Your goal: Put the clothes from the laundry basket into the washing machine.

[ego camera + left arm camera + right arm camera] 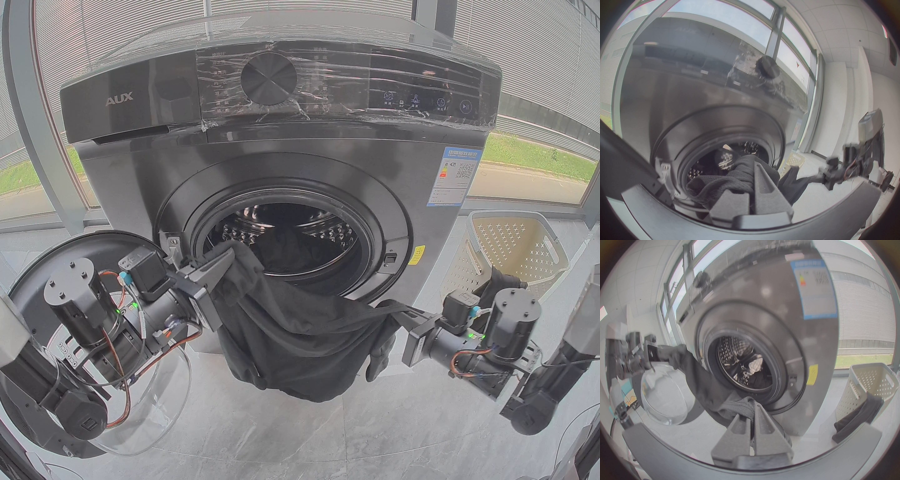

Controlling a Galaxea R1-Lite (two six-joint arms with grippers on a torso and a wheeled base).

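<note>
We start with the washing machine. Its round drum opening faces us, with some dark laundry already inside, and the glass door is swung open on our left side. A black garment hangs across the front of the machine, stretched between our two arms. Its long axis slopes from the left edge of the opening down to a spot below and to the right of it. The middle sags beneath the lip, so most of the cloth hangs outside and lower than the drum.

The laundry basket stands on the floor to the right of the machine, with another dark cloth draped over its near rim.

Our left gripper is closed on the garment's upper end, right at the rim of the opening, which makes it the arm nearer the drum. Our right gripper pinches the lower end, out in front of the machine and beneath the opening, between the drum and the basket.

From the cloth's hanging bulk, the drum lies up and back. We judge that the right end must rise and go inward, while the left end has little way to go.
</note>
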